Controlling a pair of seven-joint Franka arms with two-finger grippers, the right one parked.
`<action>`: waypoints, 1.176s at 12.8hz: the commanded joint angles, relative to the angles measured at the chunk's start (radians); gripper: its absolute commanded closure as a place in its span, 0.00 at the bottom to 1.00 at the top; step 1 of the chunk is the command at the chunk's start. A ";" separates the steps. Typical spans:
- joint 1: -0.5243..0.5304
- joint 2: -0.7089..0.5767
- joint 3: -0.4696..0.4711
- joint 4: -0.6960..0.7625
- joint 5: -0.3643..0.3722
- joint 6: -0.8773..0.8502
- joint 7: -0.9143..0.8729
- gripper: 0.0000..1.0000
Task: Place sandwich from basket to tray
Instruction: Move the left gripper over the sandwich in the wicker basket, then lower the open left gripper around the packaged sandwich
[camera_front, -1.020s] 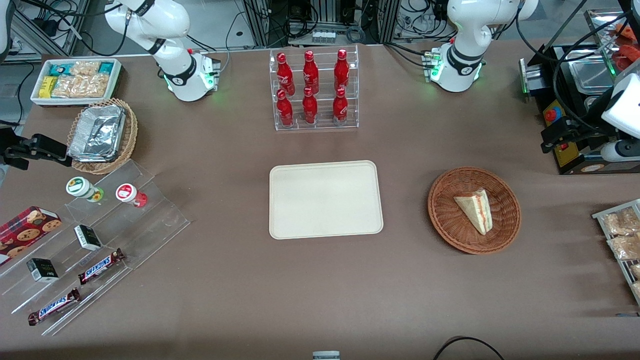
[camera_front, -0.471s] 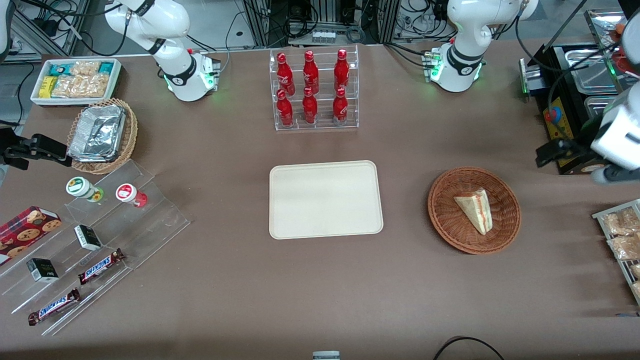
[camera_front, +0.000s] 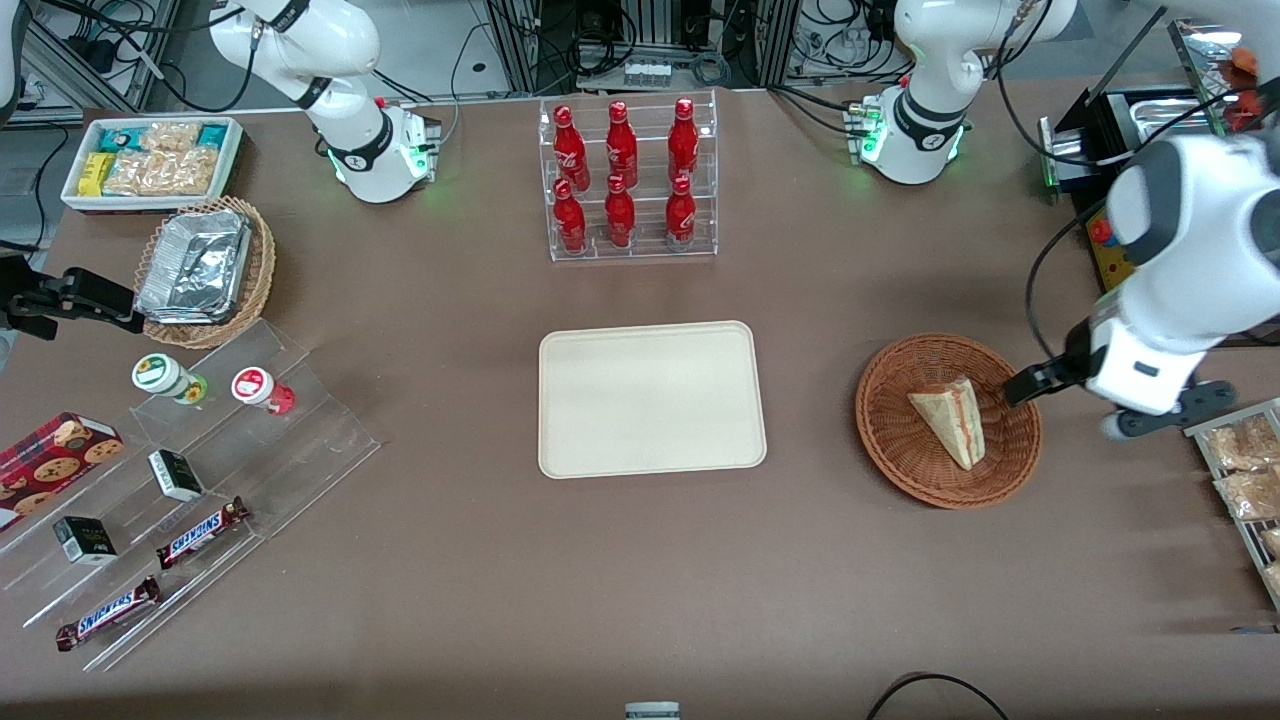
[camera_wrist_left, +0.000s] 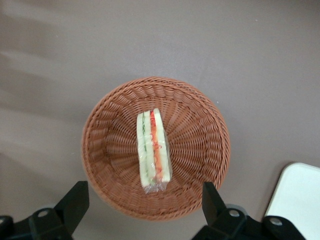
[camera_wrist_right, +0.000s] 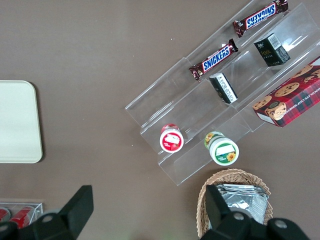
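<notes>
Triangular pale-bread sandwich (camera_wrist_left: 153, 151) in round reddish-brown wicker basket (camera_wrist_left: 100, 150) — cream rectangular tray (camera_front: 651, 398) bare; gripper (camera_wrist_left: 145, 205) above basket, fingers wide open, empty — everything left.

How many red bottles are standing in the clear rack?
6 red bottles, in the clear rack: three in the upper row and three in the lower row, nearer the front camera. None seems hidden. The gripper hovers open above the basket.

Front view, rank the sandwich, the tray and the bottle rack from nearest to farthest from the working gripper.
From the gripper, open above the basket's rim:
1. Sandwich, in the basket beside it.
2. Tray, mid-table.
3. Bottle rack, farther from the camera than the tray.
</notes>
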 joint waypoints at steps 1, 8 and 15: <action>-0.022 -0.040 0.001 -0.177 -0.003 0.185 -0.084 0.00; -0.025 0.012 0.001 -0.324 -0.003 0.350 -0.112 0.00; -0.042 0.108 0.003 -0.336 -0.001 0.451 -0.112 0.00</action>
